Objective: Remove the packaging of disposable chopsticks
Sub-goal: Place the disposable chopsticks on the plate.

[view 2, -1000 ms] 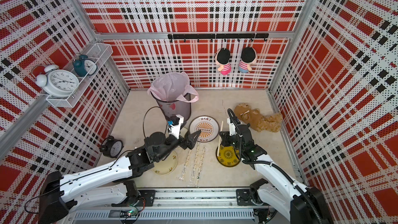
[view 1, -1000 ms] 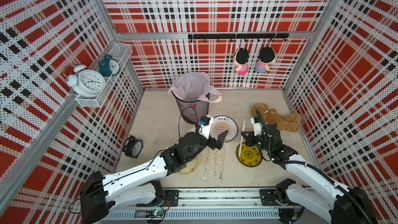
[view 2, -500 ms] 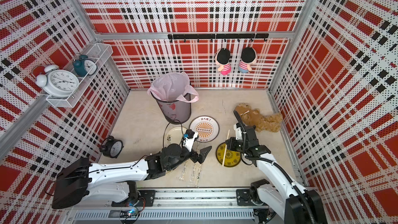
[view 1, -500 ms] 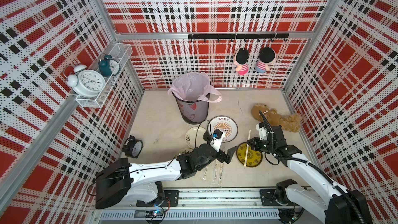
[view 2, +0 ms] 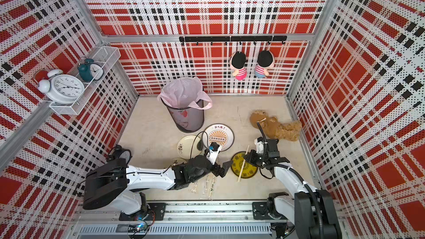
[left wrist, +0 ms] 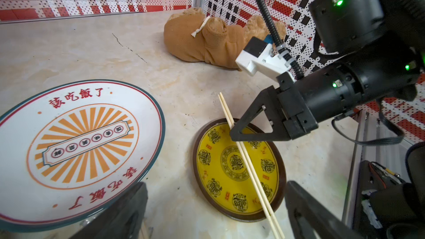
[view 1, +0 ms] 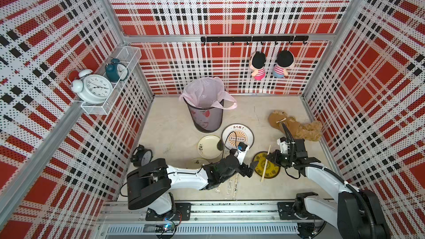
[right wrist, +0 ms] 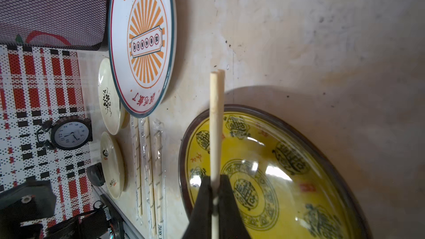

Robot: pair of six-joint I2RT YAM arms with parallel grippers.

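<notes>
Looking down the feeds, I see the right tool [right wrist: 215,181] clenched on a bare pair of chopsticks [right wrist: 216,120], pinching the sticks partway along so that one end juts well past its tips. The pair runs slantwise over the yellow plate [left wrist: 213,175], and its other end reaches beyond the plate's near rim; I cannot tell whether the wood touches the plate. My left tool [view 1: 251,169] is released, jaws spread wide with nothing between them, hanging low just beside the yellow plate's left edge. Beneath the left arm three wrapped sleeves [right wrist: 149,157] lie flat on the bench [view 1: 264,111], side by side and parallel, each with its sticks inside; in both top views only their near ends show past the arm. Beyond them sits the sunburst plate [view 1: 248,132], with a cream plate [view 1: 208,145] just beside it. Farther back stands a black mesh bin [view 1: 204,118] with a pink liner, and a brown teddy bear [view 1: 296,126] lies near the right wall.
</notes>
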